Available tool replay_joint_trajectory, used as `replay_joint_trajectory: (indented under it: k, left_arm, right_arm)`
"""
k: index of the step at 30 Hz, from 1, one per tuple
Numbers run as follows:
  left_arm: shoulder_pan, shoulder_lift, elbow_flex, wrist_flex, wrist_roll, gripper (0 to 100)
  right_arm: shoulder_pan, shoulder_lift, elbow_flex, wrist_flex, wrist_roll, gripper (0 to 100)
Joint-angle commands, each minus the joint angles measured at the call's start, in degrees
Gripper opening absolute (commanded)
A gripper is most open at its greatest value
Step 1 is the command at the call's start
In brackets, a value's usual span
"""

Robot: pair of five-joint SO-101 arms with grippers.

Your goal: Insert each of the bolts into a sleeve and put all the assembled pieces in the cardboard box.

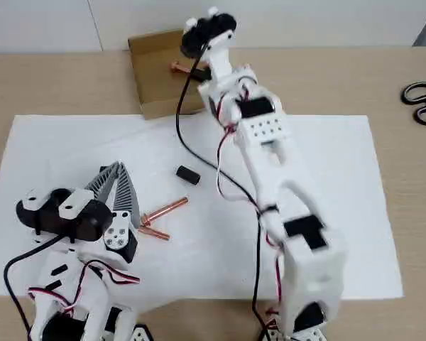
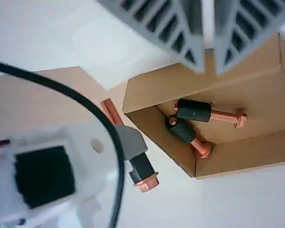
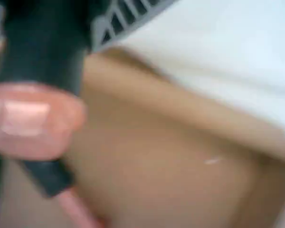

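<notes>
Beyond the paper (image 1: 326, 156) on your bench (image 1: 57, 78), right fingers (image 2: 130, 142) grip a sleeved bolt (image 2: 141, 168), long axis across the cardboard box (image 2: 152, 95) below, while left fingers (image 1: 121, 188) sit closed, empty, beside loose bolts (image 1: 163, 211).
</notes>
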Motion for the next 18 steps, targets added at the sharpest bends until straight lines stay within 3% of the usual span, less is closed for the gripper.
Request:
replay_joint_trajectory:
  k: [1, 8, 18]
  left_arm:
    - [0.3, -0.5, -0.1, -1.1, 0.0, 1]
    - [0.3, -0.5, -0.1, -1.1, 0.0, 1]
    - [0.3, -0.5, -0.1, -1.1, 0.0, 1]
  right_arm:
    - [0.7, 9.1, -23.4, 5.4, 0.4, 0.3]
    - [-0.8, 23.3, -48.4, 9.5, 7.9, 0.3]
    - [-5.7, 36.3, -55.6, 1.1, 19.7, 0.3]
